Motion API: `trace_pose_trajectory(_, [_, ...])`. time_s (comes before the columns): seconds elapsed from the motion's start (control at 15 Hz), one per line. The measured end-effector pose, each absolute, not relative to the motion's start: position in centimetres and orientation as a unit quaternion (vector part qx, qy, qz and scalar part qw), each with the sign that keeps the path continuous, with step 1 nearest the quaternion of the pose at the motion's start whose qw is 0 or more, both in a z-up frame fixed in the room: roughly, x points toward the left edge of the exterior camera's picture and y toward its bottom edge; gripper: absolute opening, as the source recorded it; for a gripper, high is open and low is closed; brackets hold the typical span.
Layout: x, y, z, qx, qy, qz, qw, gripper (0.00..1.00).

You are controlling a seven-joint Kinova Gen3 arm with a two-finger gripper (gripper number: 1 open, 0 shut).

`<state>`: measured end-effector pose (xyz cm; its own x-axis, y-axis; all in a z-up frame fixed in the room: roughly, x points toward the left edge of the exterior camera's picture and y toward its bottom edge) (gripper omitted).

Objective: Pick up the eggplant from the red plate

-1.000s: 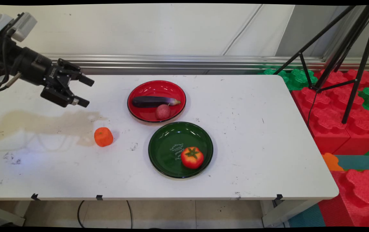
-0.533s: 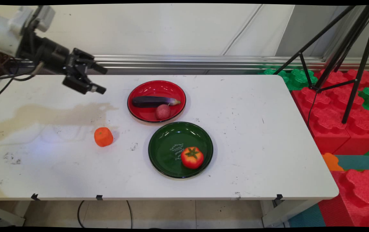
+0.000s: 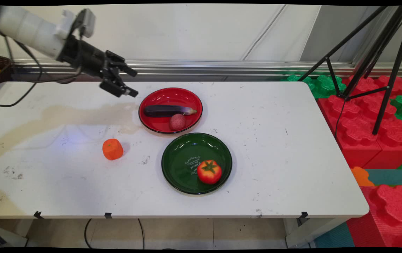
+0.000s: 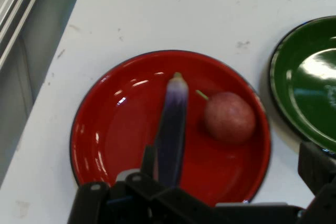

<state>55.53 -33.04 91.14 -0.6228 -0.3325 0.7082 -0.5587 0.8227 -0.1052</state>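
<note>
Above the table's far left: my gripper hangs in the air, holding nothing and touching nothing.
Gripper state: my two fingers stand spread apart with an empty gap between them, wide enough to take a small thing.
Aim: my hand view looks down on the red plate, so I judge my wrist is tilted toward it; that plate is the nearest thing to me.
Red plate: in the main view it lies just at 4 o'clock of my gripper, on the white table.
Eggplant: it lies lengthwise across the far half of the red plate, in line with my fingers in the hand view, which would suit a grip across its narrow body.
Round reddish fruit: it sits at 5 o'clock of the eggplant, seemingly touching it, held there, I think, by the plate's dished floor.
Green plate: it lies at 5 o'clock of the red plate, the rims nearly meeting.
Tomato: it rests inside the green plate toward its near right rim.
Orange fruit: it stands alone on the bare table, at 9 o'clock of the green plate and well apart from me.
</note>
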Motion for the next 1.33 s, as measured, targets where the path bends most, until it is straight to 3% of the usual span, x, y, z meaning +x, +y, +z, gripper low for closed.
trace_pose_trajectory(0.73, [52.0, -41.1, 85.0, 0.220, -0.920, 0.148, 0.288, 1.00])
trace_pose_trajectory(1.33, [50.9, -43.9, 81.3, 0.206, -0.937, 0.128, 0.252, 1.00])
